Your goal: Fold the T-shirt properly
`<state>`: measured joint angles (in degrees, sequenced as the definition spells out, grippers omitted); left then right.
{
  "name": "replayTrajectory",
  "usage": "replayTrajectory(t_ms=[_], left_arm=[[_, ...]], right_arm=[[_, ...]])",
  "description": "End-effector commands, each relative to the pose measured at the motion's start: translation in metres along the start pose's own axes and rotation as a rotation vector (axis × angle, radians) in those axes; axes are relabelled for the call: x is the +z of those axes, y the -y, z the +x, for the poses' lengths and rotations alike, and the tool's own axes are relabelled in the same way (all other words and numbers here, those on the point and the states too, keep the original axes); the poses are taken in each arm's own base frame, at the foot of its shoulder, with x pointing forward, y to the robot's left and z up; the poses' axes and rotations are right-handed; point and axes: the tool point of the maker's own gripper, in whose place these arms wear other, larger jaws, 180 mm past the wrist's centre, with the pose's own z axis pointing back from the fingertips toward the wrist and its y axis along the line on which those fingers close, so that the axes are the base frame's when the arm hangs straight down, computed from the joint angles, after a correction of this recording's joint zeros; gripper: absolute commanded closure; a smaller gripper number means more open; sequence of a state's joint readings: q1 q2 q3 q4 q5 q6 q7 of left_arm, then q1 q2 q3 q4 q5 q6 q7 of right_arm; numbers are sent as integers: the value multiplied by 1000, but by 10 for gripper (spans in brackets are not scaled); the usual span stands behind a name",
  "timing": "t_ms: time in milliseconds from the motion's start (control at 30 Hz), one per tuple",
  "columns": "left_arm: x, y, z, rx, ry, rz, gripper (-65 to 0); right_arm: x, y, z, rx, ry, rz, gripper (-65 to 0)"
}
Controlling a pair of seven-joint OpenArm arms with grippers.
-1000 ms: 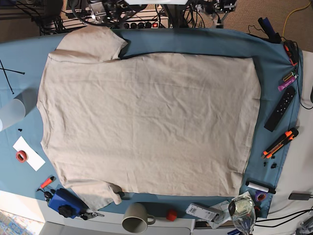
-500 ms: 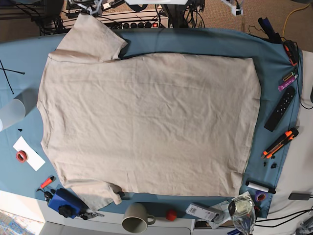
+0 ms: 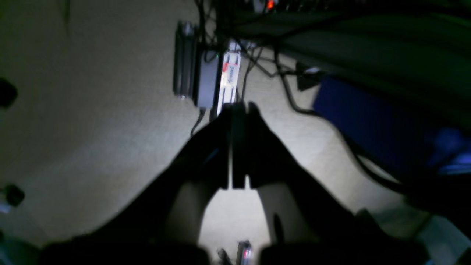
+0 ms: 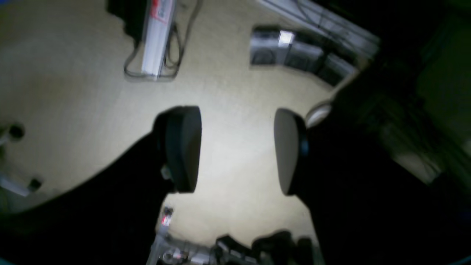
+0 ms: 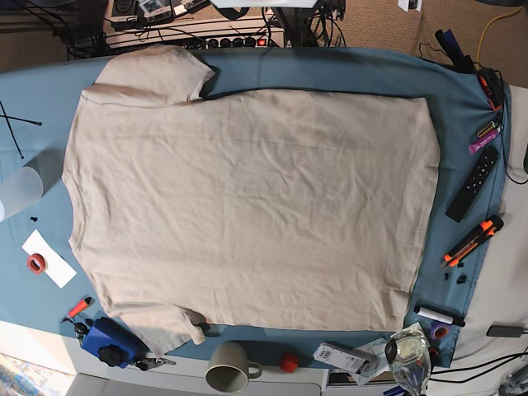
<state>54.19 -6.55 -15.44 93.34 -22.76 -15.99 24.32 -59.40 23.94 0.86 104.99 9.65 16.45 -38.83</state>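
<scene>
The beige T-shirt [image 5: 247, 206] lies spread flat on the blue table cloth [image 5: 330, 70] in the base view, collar side at the left, hem at the right, one sleeve at the top left and one at the bottom left. The tips of both grippers show at the top edge of the base view. In the left wrist view my left gripper [image 3: 238, 145] is shut on nothing, over beige carpet beyond the table. In the right wrist view my right gripper [image 4: 237, 151] is open and empty, also over the floor. The T-shirt is out of both wrist views.
A remote [image 5: 472, 183], markers [image 5: 485, 134] and orange cutters [image 5: 472, 241] lie along the right edge. A mug [image 5: 229, 367], a blue device [image 5: 111, 341], a glass [image 5: 408, 356] and a red ball [image 5: 288, 361] sit at the front. A plastic cup [image 5: 18, 191] and tape roll [image 5: 35, 263] are at the left.
The arm parts at the top edge of the base view have pulled back but still partly show. The T-shirt's top left sleeve, raised to a point before, has come back down; the rest has not moved.
</scene>
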Motion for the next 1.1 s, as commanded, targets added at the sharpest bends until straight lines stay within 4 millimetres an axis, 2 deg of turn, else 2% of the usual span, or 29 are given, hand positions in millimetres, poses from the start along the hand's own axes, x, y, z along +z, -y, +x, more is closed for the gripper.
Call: replayTrajectory(t_ms=[0,233,333,467,567,833,933,1067], left_arm=[[11,4,6,-15,27,-8,0],[60,22,49,-135,73,2,0],[81,23,77,-187,129,31,0],[107,28,119,-252,252,66,0],[125,39,143,-301,331,71,0],[124,42,150,-311,347,67,0],[124,42,150,-311,347,66,-11],[124,42,153,-312,357,66,-171]], right_arm=[[12,7,6,2,25,-18,-320],[70,60,49,-86,166,-139,-320],[90,79,66,-119,240,-175,-320],[106,101,74,-137,282,-244,-320],[110,110,77,-173,308,-278,-319],[105,105,91,-282,395,-284,-320],[104,105,90,-285,376,-284,-320],[104,111,89,-267,357,-315,-320]])
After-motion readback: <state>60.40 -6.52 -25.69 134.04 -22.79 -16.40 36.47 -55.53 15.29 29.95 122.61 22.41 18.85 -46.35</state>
